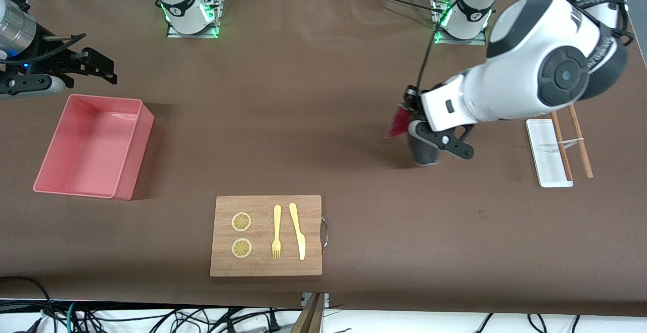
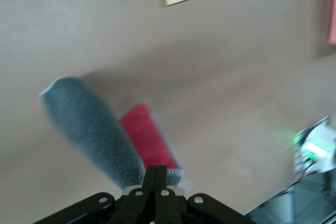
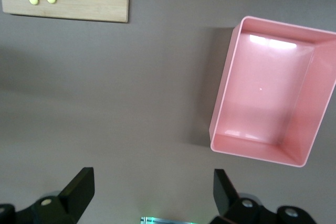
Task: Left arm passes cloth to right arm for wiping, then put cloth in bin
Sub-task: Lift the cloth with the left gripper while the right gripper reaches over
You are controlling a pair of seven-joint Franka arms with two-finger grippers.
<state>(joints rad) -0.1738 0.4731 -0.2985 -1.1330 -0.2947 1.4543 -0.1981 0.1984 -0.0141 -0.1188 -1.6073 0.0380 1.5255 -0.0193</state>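
Observation:
My left gripper [image 1: 415, 130] is shut on the cloth [image 1: 422, 152] and holds it up over the bare table toward the left arm's end. The cloth hangs from the fingers, grey on one fold and magenta [image 1: 400, 122] on the other. In the left wrist view the closed fingertips [image 2: 157, 176] pinch the cloth [image 2: 100, 129] by one edge. My right gripper [image 1: 93, 70] is open and empty, in the air over the table beside the pink bin [image 1: 139, 146]. In the right wrist view its fingers [image 3: 79, 187] stand wide apart, with the bin [image 3: 223, 103] empty.
A wooden cutting board [image 1: 313, 206] with two lemon slices, a yellow fork and a knife lies near the front camera. A small white tray [image 1: 543, 136] and wooden chopsticks [image 1: 581, 143] lie at the left arm's end.

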